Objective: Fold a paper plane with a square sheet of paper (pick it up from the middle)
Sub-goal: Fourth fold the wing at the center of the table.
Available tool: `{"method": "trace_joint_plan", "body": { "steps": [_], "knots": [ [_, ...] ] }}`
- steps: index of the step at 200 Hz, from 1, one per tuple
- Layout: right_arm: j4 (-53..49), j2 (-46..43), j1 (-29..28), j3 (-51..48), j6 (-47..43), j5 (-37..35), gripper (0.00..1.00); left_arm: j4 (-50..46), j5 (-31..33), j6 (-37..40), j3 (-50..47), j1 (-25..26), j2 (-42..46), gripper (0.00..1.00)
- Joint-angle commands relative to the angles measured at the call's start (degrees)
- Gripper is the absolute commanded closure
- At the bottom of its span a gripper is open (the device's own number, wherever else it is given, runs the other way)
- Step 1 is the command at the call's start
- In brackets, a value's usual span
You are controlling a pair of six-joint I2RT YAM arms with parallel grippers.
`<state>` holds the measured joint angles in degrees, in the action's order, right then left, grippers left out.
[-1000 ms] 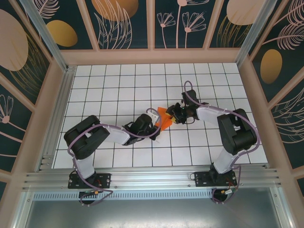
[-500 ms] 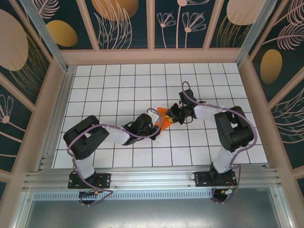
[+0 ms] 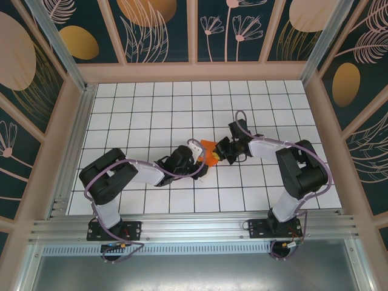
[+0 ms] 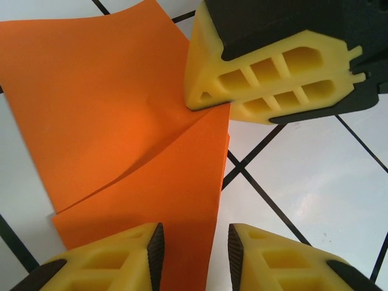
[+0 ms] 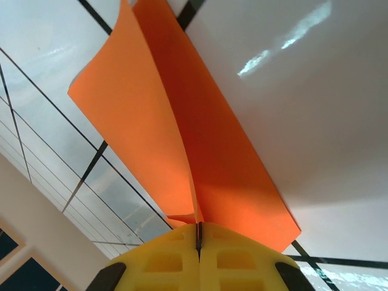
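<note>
Creased orange paper (image 4: pixel 91 103), right jaws clamping it

Right gripper (image 5: pixel 198 233): jaws pressed together on one edge of the sheet of paper (image 3: pixel 209 151), arm bent in from the sheet's right. Left gripper (image 4: pixel 194 242): at the sheet's opposite side, jaws parted, forearm low.

You're looking at a plain bright orange sheet of paper (image 4: pixel 109 121), deeper orange in its shaded folds. Your left hand (image 4: pixel 194 242) and right hand (image 5: pixel 198 233) have yellow fingers on black bodies. The counter (image 3: pixel 151 103) is white with thin dark grid lines. The walls (image 3: pixel 163 30) are dark teal with peach leaf and flower outlines.
</note>
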<state>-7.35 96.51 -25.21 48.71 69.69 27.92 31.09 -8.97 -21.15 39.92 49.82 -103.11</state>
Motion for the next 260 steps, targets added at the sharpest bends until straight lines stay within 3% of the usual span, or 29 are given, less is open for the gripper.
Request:
{"method": "trace_joint_plan", "body": {
  "steps": [1,111,156,225,260],
  "knots": [
    [0.3,-2.99,-0.46,-1.03,3.85,-2.17,1.0,0.73,-0.61,1.43,1.08,0.25,-0.69,0.66],
    [-0.21,-6.51,-0.76,-3.3,8.53,-7.35,1.0,2.74,-1.68,2.78,-0.34,1.79,0.3,0.64],
    [-0.25,-6.58,-0.75,-3.53,8.99,-7.44,1.0,1.55,-0.66,2.84,-0.46,2.16,0.07,0.73],
    [-0.14,-7.08,-0.72,-3.93,9.76,-7.48,1.0,0.46,0.23,1.54,-1.22,2.27,-0.71,0.66],
    [0.02,-7.39,-0.64,-4.15,10.2,-7.44,1.0,-0.28,1.26,1.89,-0.69,2.34,-1.73,0.7]
  ]
}}
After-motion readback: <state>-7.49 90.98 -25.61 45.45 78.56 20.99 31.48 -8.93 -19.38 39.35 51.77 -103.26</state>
